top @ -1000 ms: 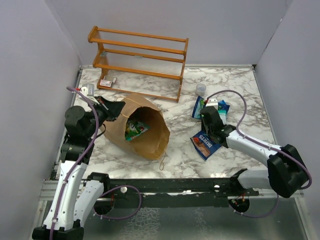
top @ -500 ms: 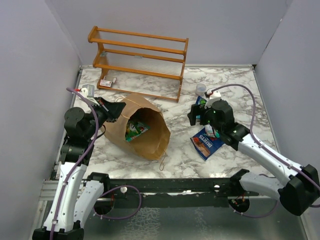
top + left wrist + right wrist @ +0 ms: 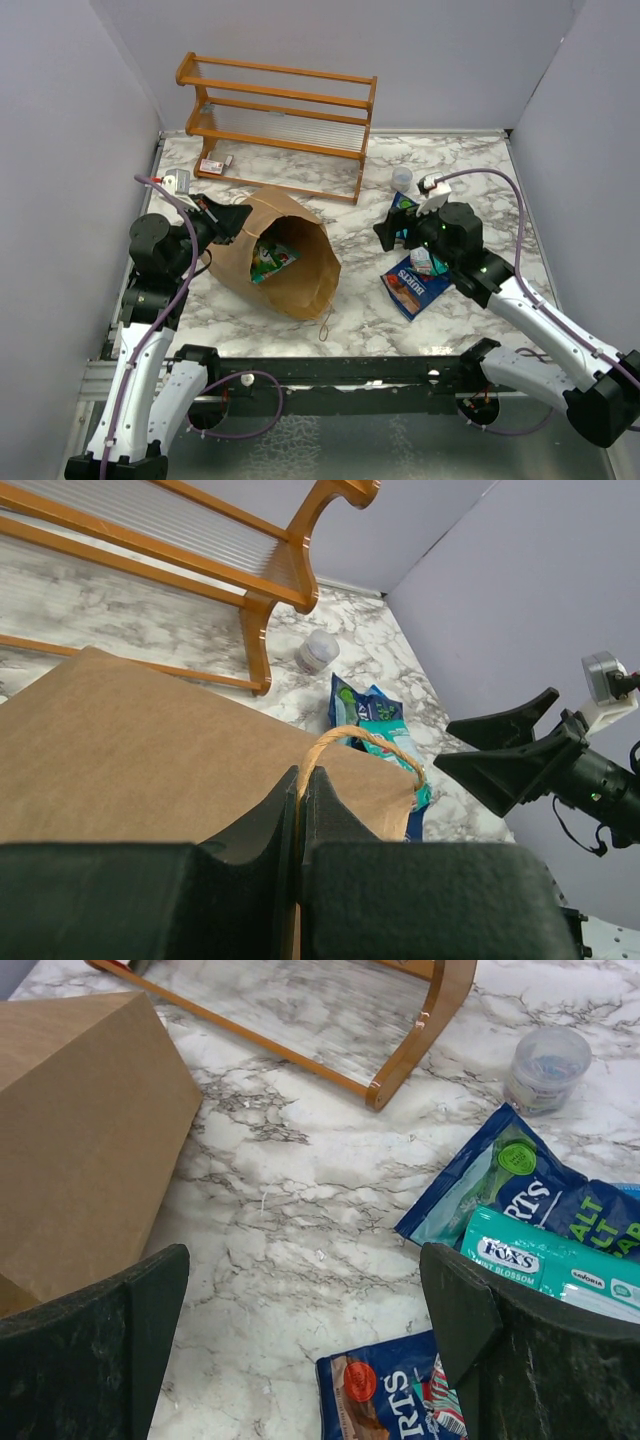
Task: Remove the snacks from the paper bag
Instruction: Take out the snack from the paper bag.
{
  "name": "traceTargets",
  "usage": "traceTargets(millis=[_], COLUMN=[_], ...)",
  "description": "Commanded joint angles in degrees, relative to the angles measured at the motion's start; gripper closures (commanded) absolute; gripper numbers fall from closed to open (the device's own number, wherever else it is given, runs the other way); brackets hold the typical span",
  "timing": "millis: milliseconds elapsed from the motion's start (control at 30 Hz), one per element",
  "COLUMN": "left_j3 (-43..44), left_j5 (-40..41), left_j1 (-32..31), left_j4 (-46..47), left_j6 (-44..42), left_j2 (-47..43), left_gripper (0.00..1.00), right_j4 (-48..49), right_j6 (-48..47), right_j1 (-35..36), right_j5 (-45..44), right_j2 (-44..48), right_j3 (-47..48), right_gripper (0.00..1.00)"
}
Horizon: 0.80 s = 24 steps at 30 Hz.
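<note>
The brown paper bag (image 3: pixel 290 270) lies on its side, its mouth facing the near edge. A green snack packet (image 3: pixel 272 258) shows inside it. My left gripper (image 3: pixel 238 217) is shut on the bag's twisted loop handle (image 3: pixel 345 738) at the top rim. My right gripper (image 3: pixel 392 233) hangs open and empty above the marble, right of the bag. Below it lie a dark blue pouch (image 3: pixel 390 1400), a blue packet (image 3: pixel 510 1185) and a teal packet (image 3: pixel 550 1265). Its fingers (image 3: pixel 110 1330) stand wide apart with bare table between them.
A wooden rack (image 3: pixel 275 120) stands at the back, with a small red-and-white packet (image 3: pixel 213 165) by its left foot. A clear plastic cup (image 3: pixel 402 178) sits near the rack's right leg (image 3: pixel 420 1030). The bag's other handle (image 3: pixel 325 325) trails toward the near edge.
My right gripper has opened wide, risen off the dark blue pouch and swung its fingers slightly left and toward the back. The left gripper and the bag have not moved.
</note>
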State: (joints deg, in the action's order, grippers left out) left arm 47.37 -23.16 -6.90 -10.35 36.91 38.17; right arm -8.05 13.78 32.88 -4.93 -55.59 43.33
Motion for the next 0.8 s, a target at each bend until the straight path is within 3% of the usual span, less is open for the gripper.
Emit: traceTargets(millis=[0, 333, 500, 667, 767], left_j3=[0.09, 0.02, -0.54, -2.45, -3.7], left_j5=[-0.89, -0.94, -2.69, -10.1, -12.87], left_j1=[-0.05, -0.03, 0.0, -0.04, -0.05], left_j4=[1.96, 1.41, 2.29, 7.71, 10.2], left_j6=[-0.89, -1.31, -1.34, 0.14, 0.8], left_j2=[-0.33, -0.51, -0.29, -0.47, -1.42], left_gripper=[1.0, 1.0, 1.0, 1.0, 1.0], right_j4=[-0.68, 1.23, 1.5, 7.37, 10.37], right_j6=[-0.65, -0.86, -3.68, -3.63, -5.38], right_j1=[-0.19, -0.19, -0.19, 0.45, 4.75], right_j5=[3.74, 10.22, 20.8, 34.25, 37.27], right_j2=[0.93, 0.92, 0.34, -1.14, -1.89], right_j3=[2.7, 2.33, 2.38, -0.44, -1.08], right_gripper=[0.01, 0.01, 0.01, 0.0, 0.02])
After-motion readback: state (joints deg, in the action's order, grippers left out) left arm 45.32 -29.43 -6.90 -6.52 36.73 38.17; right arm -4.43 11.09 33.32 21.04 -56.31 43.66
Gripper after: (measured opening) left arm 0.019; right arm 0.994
